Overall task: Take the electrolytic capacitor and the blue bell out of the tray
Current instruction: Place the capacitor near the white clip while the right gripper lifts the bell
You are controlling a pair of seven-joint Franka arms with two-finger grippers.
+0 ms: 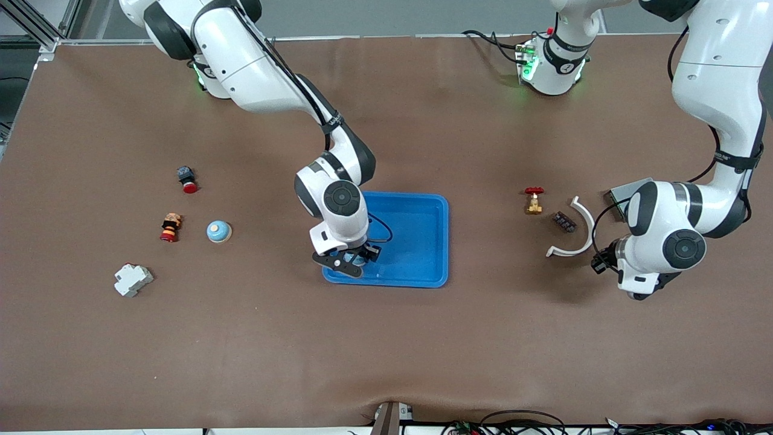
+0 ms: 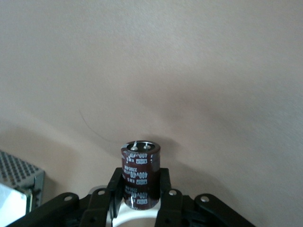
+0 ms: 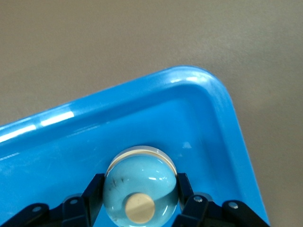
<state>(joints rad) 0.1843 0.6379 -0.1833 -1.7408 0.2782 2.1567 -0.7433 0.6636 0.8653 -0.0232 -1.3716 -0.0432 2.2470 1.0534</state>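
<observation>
A dark brown capacitor (image 2: 139,175) with white print stands upright between the fingers of my left gripper (image 2: 139,189), which is shut on it. That gripper (image 1: 604,261) hangs over bare table at the left arm's end, beside a white curved piece (image 1: 577,232). My right gripper (image 1: 353,260) is down in the blue tray (image 1: 444,241), at the corner nearest the front camera on the right arm's side. Its fingers (image 3: 94,189) press both sides of a light blue bell (image 3: 140,184) with a cream button on top.
A second light blue bell (image 1: 218,231), a red-capped button (image 1: 187,179), a red and orange stack (image 1: 170,227) and a white block (image 1: 133,280) lie toward the right arm's end. A brass valve (image 1: 534,201), a dark strip (image 1: 563,222) and a grey box (image 1: 622,192) lie near the left gripper.
</observation>
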